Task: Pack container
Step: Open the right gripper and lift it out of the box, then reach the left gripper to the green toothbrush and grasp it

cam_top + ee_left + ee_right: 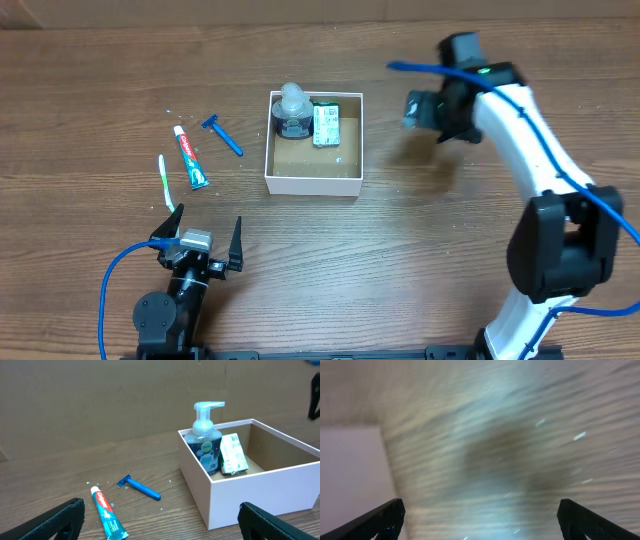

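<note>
Container (pixel 313 186) mid-table, pump bottle (pixel 292 112) and green packet (pixel 325 125) inside. Left gripper (pixel 200 245) spread wide and empty near the toothbrush (pixel 167 183); right gripper (pixel 420 108) likewise, near the container. Could scatter toothpaste (pixel 192 158) or razor (pixel 224 136) on a careless reach; could topple the pump bottle while lowering items in.

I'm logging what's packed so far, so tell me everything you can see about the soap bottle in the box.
The soap bottle stands upright on the floor of the box, in its far left corner. It looks like clear plastic holding dark blue liquid, with a pale pump head and a round green label. A green-and-white carton stands close at its right; contact is unclear.
</note>
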Controlling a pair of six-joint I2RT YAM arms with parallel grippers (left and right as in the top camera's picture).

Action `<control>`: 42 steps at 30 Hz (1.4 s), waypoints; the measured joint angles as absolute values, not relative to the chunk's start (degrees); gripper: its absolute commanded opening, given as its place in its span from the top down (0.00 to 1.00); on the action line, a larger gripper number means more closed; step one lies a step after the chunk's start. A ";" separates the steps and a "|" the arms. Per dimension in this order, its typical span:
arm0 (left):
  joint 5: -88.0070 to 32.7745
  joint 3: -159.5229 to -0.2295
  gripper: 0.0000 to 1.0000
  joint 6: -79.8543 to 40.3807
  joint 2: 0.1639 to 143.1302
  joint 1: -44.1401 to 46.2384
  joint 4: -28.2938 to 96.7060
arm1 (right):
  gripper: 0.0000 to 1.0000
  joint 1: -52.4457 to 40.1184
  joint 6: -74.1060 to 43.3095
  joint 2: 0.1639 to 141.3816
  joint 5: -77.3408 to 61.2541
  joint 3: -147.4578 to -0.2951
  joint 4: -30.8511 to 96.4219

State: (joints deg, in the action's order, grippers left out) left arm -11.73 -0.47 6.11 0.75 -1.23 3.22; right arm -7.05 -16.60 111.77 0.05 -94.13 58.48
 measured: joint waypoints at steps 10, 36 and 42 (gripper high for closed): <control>-11.73 -0.47 0.00 6.11 0.75 -1.23 2.98 | 0.00 4.73 -14.31 111.72 0.62 -94.32 57.65; -22.83 -64.10 0.00 -0.56 57.63 -1.28 48.75 | 0.00 4.73 -14.28 111.70 0.40 -94.39 57.65; -23.68 -72.53 0.00 2.07 73.47 -1.28 54.74 | 0.00 4.73 -14.28 111.70 0.40 -94.39 57.63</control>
